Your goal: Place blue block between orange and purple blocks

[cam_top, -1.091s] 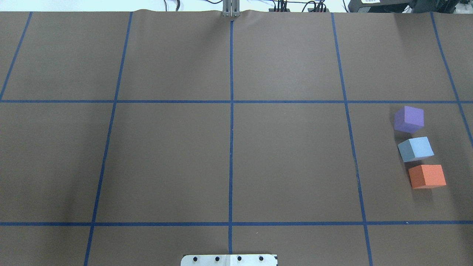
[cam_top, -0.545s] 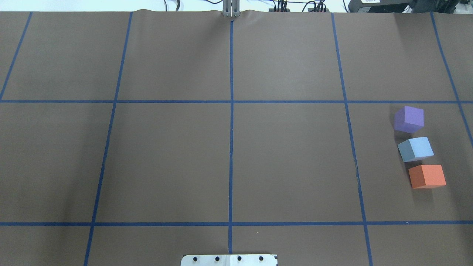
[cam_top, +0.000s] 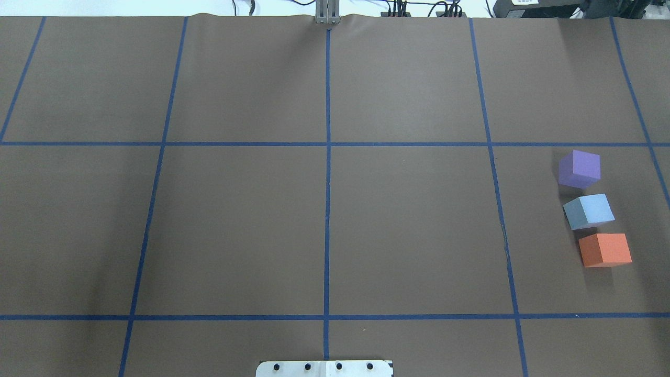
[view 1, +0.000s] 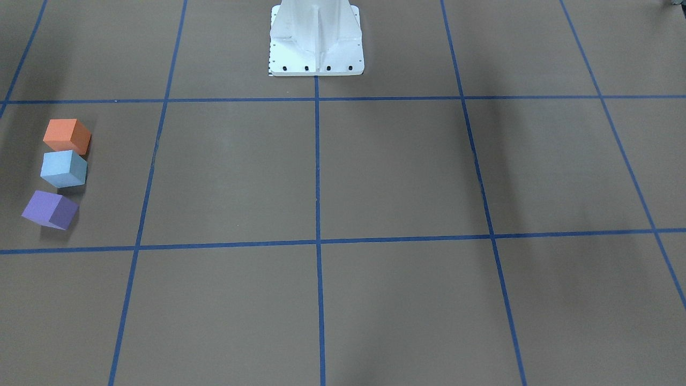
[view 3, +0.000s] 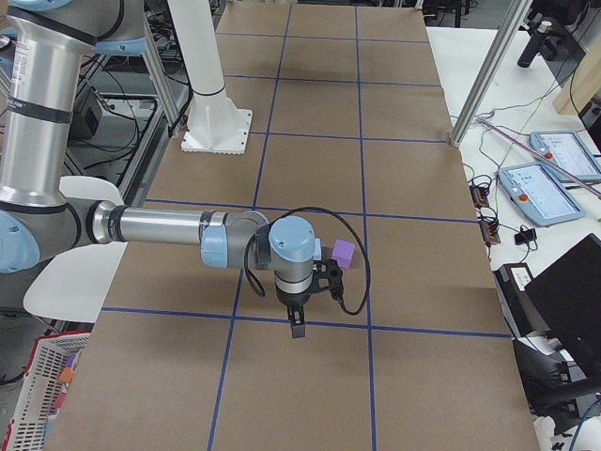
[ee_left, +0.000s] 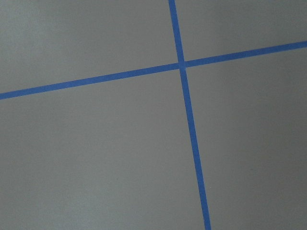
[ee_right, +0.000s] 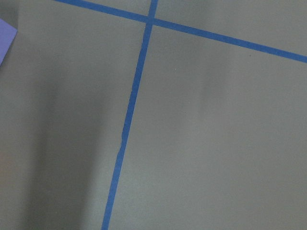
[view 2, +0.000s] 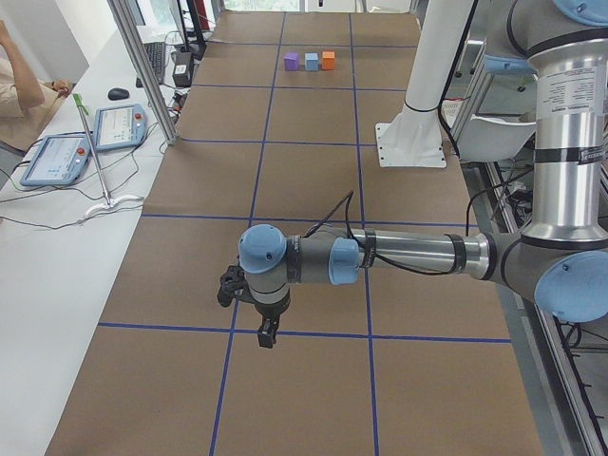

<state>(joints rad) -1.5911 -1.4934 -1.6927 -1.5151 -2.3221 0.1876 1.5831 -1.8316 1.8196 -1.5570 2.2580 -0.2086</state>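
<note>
The table point(cam_top: 419, 235) was lit evenly from above; a soft shadow was cast beside the orange block point(cam_top: 605, 249); wrist views were rendered slightly soft.

Brown table cover point(cam_top: 235, 225) gridded with blue tape point(cam_top: 327, 209) — white bench point(view 2: 47, 313) alongside holds 2 tablets point(view 2: 119, 126).

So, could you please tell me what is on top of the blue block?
Nothing rests on it: the blue block shows a bare top face in both the overhead and front-facing views. Its underside, against the brown paper, is hidden.
</note>
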